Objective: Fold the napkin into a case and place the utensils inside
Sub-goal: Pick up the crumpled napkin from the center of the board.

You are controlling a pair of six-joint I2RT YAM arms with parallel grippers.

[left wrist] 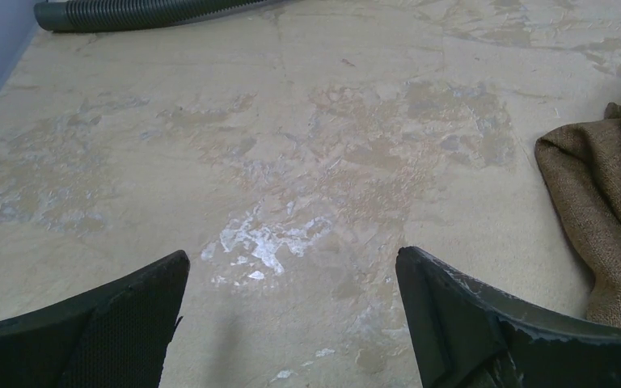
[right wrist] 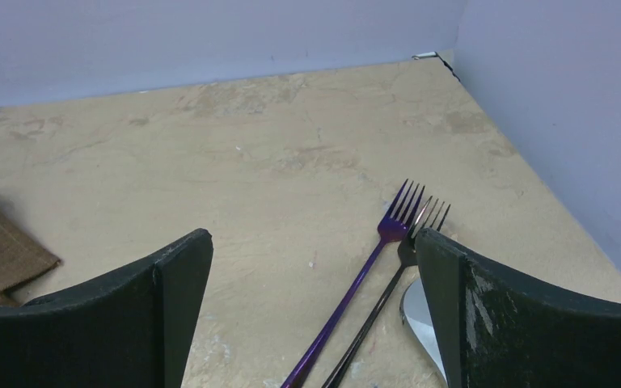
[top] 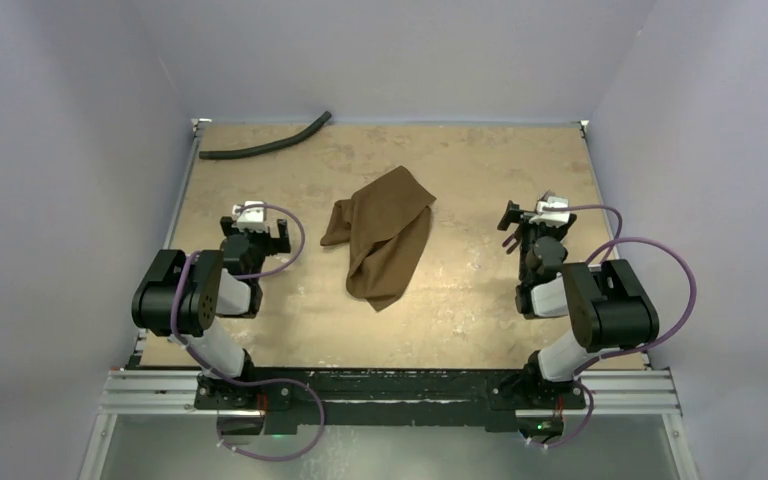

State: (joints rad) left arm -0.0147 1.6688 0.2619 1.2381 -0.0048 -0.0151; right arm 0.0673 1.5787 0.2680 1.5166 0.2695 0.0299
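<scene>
The brown napkin (top: 380,240) lies crumpled and loosely folded in the middle of the table; its edge also shows in the left wrist view (left wrist: 606,202) and the right wrist view (right wrist: 0,250). The utensils lie under my right gripper (right wrist: 314,236): a purple fork (right wrist: 364,275), a darker fork (right wrist: 388,291) beside it, and a shiny spoon bowl (right wrist: 420,319) partly behind the right finger. In the top view my right arm hides them. My right gripper (top: 532,222) is open over them and holds nothing. My left gripper (top: 257,232) (left wrist: 291,255) stands open over bare table, left of the napkin.
A black ribbed hose (top: 265,145) (left wrist: 129,12) lies along the far left of the table. Purple-grey walls close the table on three sides, and the right wall (right wrist: 558,121) stands close to the utensils.
</scene>
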